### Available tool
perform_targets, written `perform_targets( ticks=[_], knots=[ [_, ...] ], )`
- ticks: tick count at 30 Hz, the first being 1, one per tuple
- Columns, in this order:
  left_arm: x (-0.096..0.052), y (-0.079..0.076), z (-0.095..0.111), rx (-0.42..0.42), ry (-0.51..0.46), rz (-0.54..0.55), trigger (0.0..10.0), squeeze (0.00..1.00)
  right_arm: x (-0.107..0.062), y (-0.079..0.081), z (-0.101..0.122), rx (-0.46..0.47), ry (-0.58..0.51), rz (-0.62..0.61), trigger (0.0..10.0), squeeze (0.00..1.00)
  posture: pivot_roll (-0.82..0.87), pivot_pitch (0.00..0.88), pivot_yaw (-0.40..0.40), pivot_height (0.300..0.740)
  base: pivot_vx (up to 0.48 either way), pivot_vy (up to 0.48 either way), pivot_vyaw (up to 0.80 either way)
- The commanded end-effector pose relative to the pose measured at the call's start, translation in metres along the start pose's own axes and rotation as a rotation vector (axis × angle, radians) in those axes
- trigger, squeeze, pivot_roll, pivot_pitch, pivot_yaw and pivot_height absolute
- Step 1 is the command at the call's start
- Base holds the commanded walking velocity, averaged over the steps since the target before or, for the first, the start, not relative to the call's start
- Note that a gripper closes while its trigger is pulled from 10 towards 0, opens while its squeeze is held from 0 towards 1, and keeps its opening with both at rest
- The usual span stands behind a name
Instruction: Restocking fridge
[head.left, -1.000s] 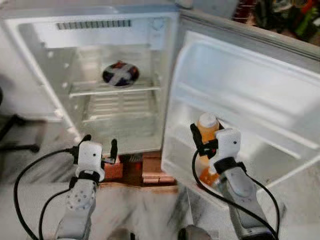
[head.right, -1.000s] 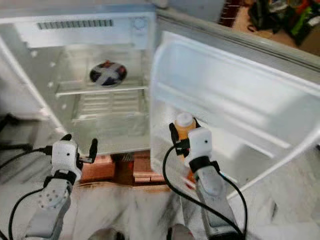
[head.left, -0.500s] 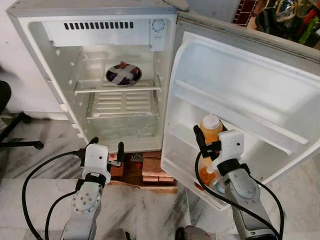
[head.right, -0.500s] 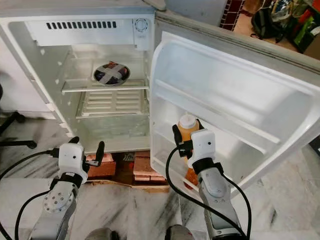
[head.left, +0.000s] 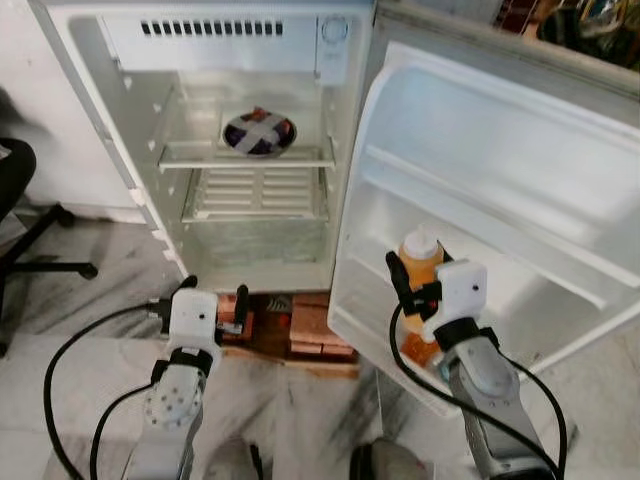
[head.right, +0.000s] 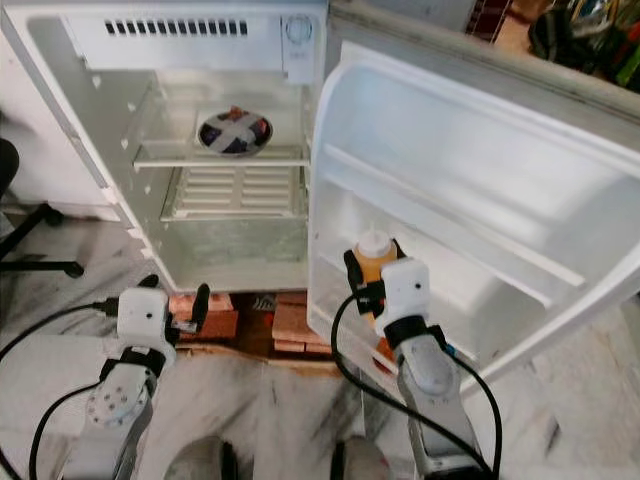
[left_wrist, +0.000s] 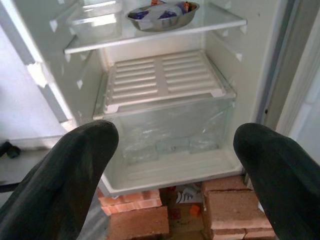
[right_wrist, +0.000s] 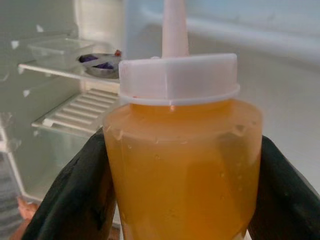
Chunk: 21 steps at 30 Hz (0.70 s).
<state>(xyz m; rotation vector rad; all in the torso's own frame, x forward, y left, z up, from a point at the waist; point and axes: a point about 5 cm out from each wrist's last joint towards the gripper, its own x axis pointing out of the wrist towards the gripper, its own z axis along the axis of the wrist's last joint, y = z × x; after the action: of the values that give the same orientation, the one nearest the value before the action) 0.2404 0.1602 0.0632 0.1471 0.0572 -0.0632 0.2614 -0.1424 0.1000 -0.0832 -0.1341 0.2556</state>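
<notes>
Chair base (head.left: 40, 265) at far left on marble floor (head.left: 60, 330), clear of the work. Fridge (head.left: 120, 150) stands raised on bricks (head.left: 300, 335), door swung fully open. Interior nearly bare: bowl with wrapped contents (head.left: 259, 132) on upper glass shelf (head.left: 250, 160), slatted crisper cover (head.left: 255, 192) beneath, clear plastic container left of the bowl. Left gripper (head.left: 212, 303) hovers low before the cabinet's bottom edge, fingers spread wide and holding nothing; wrist view looks straight into the crisper, so this arm appears parked out of the way, free to assist. Right gripper (head.left: 410, 290) is at the open door (head.left: 500, 190), fingers pinching the orange bottle (head.left: 418, 265) on both sides of its body, just under the white spout cap (right_wrist: 177, 77). Bottle is held upright, which keeps liquid off the spout and suits a tall door slot. It sits over the lower door rack (head.left: 370, 330); whether its base rests on the rack cannot be told, as the arm hides it. Judgement: placement step in hand, release not yet made; risk is tipping if released before the base is seated.
</notes>
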Motion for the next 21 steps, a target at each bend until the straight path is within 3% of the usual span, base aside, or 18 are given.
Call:
perform_targets(
  ticks=[1,12,17,21],
  knots=[
    [-0.0022,-0.0002,-0.0012,0.005,0.011,0.004,10.0,0.00,-0.0010,0.0006,0.0020,0.007,-0.008,0.006,10.0,0.00,0.11,0.128,-0.022,0.647,0.000,0.000,0.00],
    [-0.0013,0.0004,-0.0002,0.011,0.014,0.009,10.0,0.00,0.0013,0.0021,0.0022,0.006,-0.007,0.014,10.0,0.00,0.11,0.146,-0.021,0.647,0.000,0.000,0.00],
    [-0.0008,0.0007,-0.0005,0.016,0.017,0.015,10.0,0.00,0.0030,0.0032,0.0026,0.008,-0.010,0.019,10.0,0.00,0.11,0.144,-0.021,0.607,0.000,0.000,0.00],
    [-0.0006,0.0021,-0.0020,0.021,0.031,0.030,10.0,0.00,0.0033,0.0044,0.0027,0.005,-0.011,0.026,10.0,0.00,0.11,0.144,-0.021,0.607,0.000,0.000,0.00]
  ],
)
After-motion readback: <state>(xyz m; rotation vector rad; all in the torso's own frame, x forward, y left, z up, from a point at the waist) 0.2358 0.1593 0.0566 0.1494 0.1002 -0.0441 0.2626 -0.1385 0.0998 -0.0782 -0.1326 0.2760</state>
